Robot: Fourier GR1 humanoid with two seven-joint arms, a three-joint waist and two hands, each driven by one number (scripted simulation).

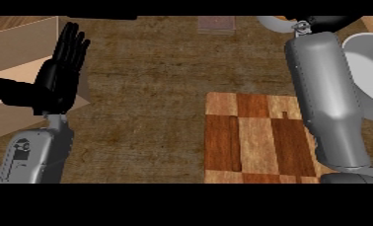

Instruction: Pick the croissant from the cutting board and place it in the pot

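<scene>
— Bench (pixel 160 82) surface?
— Brown, mottled. Cutting board (pixel 255 138) lower right; pot (pixel 358 55) at right edge, behind right forearm (pixel 328 101).
— Hands? Croissant?
— Left hand (pixel 55 84) rests at left, fingers straight. Right hand (pixel 328 21) at top edge: its state and the croissant's place cannot be told.

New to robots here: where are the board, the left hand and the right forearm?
Board (pixel 255 141): head view, middle plank.
Left hand (pixel 55 79): head view, palm.
Right forearm (pixel 328 92): head view, middle of its grey shell.

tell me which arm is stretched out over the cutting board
The right forearm: it runs up along the right edge of the cutting board toward the pot. The left hand rests open, fingers up, off at the left.
</scene>
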